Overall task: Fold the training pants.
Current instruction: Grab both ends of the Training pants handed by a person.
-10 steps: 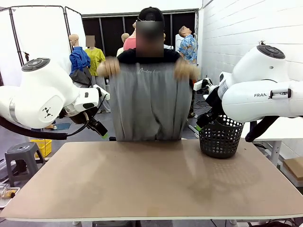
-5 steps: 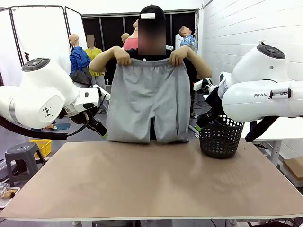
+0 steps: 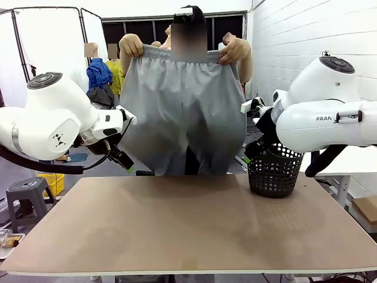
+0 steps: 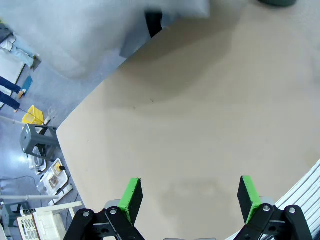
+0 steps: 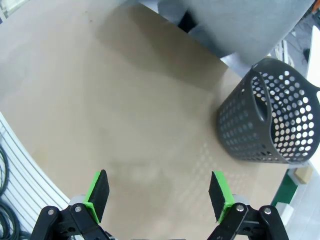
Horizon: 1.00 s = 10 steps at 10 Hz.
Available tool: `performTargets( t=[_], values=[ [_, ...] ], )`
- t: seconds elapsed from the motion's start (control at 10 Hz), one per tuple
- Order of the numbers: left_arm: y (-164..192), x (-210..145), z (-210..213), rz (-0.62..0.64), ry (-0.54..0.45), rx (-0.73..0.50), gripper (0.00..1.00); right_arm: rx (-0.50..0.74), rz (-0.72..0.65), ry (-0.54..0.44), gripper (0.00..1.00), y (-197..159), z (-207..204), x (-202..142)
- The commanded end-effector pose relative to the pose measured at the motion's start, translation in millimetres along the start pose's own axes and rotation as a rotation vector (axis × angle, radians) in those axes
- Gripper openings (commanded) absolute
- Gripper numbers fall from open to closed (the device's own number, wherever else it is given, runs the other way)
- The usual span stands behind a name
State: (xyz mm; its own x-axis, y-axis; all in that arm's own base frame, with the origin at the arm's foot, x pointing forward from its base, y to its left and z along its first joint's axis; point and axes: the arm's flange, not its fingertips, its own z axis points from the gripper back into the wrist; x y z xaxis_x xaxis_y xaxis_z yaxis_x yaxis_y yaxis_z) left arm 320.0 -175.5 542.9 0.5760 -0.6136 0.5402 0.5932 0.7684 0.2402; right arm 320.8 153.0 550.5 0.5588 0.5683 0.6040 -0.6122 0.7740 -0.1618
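**Green pads standing apart, grey pants hanging at the far edge of the table**

Green-padded and black-framed, the left gripper (image 4: 190, 197) is hovering above bare board at the bottom of the left wrist view. Its two fingers are standing wide apart and are holding nothing. The right gripper (image 5: 159, 195) is doing the same at the bottom of the right wrist view, spread fully and empty over the tabletop.

Below both, the flat light brown wooden table (image 3: 188, 230) is filling the lower half of the front view. The dark grey perforated plastic basket (image 3: 274, 174) is standing upright on it at the right of that frame, near the far edge and just in front of the right arm.

Beyond the far edge, the light grey soft jersey training pants (image 3: 182, 112) are hanging in the upper middle of the front view, spread wide by the gathered waistband. A person is gripping that waistband with the hand at the upper left (image 3: 131, 45) and the hand at the upper right (image 3: 234, 50). Both legs are dropping toward the table's far edge. The lower part is blurring, so contact with the board cannot be told.
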Motion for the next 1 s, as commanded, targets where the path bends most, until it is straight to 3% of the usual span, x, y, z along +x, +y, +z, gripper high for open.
performTargets(
  t=[0.0, 0.9],
  values=[
    [0.4, -0.5, -0.9, -0.006, 0.0, -0.004, 1.0, 0.0, 0.003, 0.005, 1.0, -0.4, -1.8, -0.3],
    [0.4, -0.5, -0.9, -0.006, 0.0, -0.004, 1.0, 0.0, 0.003, 0.005, 1.0, -0.4, -1.8, -0.3]
  ],
)
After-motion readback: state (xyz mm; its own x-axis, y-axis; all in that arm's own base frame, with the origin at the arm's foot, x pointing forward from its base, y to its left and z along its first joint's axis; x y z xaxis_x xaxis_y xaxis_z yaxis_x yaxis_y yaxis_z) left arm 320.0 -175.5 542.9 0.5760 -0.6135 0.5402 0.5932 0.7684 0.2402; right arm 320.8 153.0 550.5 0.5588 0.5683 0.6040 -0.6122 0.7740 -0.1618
